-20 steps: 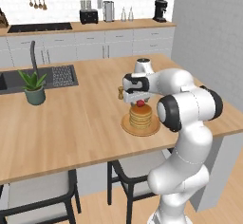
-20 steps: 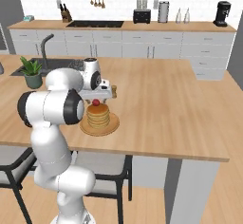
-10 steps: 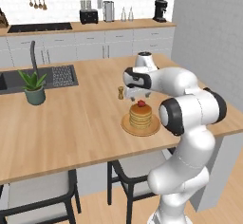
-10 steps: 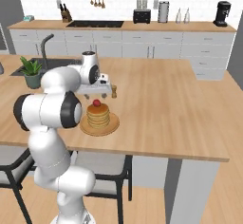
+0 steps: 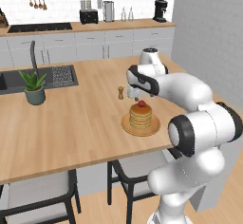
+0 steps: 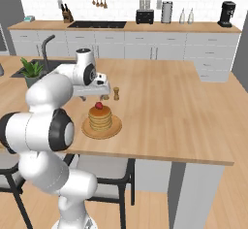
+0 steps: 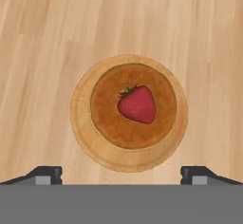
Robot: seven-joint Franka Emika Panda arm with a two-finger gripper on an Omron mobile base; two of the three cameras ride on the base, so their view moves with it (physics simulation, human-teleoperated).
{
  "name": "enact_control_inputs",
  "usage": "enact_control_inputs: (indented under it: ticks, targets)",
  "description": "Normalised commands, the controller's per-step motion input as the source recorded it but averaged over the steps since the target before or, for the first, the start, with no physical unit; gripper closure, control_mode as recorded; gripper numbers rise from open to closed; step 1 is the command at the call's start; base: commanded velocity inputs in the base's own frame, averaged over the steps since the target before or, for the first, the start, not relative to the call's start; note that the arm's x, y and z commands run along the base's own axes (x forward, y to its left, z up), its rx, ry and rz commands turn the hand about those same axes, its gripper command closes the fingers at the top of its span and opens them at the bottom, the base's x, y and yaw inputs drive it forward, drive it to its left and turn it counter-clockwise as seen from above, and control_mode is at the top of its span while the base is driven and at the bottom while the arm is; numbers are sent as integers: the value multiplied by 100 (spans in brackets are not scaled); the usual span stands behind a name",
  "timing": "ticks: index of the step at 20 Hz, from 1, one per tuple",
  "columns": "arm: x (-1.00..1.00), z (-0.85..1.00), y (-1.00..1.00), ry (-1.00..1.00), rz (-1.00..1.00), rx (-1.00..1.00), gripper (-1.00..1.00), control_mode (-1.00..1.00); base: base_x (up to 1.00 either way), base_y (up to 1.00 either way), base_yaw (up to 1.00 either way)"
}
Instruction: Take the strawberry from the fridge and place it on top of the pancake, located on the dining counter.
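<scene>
The strawberry (image 7: pixel 137 104) lies on top of the pancake (image 7: pixel 109 118) stack, near its middle, free of any grip. The stack sits on a tan plate (image 7: pixel 80 123) on the light-wood dining counter (image 5: pixel 71 118). My gripper (image 7: pixel 121 173) hangs straight above the stack, open, its fingertips (image 7: pixel 45 173) spread apart with nothing between them. From the base views the strawberry (image 5: pixel 141 104) (image 6: pixel 99 105) tops the pancake (image 5: pixel 141 116) (image 6: pixel 100 119) just under my gripper (image 5: pixel 137 96) (image 6: pixel 99 97). The fridge is out of view.
Two small brown shakers (image 5: pixel 121 92) (image 6: pixel 116 93) stand just behind the plate. A potted plant (image 5: pixel 34 86) sits by the sink (image 5: pixel 9 78) at the counter's left. Black-framed stools (image 5: pixel 42 190) (image 6: pixel 106 170) stand under the near edge. A tall grey panel (image 5: pixel 209 28) rises at the right.
My hand has lifted a little off the pancake stack with its fingers apart. The strawberry stays on the stack.
</scene>
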Motion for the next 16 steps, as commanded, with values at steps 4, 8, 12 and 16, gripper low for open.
enact_control_inputs:
  ticks: [4, 8, 12, 16]
  targets:
    - [-98, 5, 0, 0, 0, 0, -100, -100, 0, 0, 0]
    - [-100, 3, 6, 0, -3, 0, -100, -100, 0, 0, 0]
    - [-81, 5, 54, 0, -1, 0, -100, -100, 0, 0, 0]
    - [-68, 1, 84, 1, -6, 0, -100, -100, 0, 0, 0]
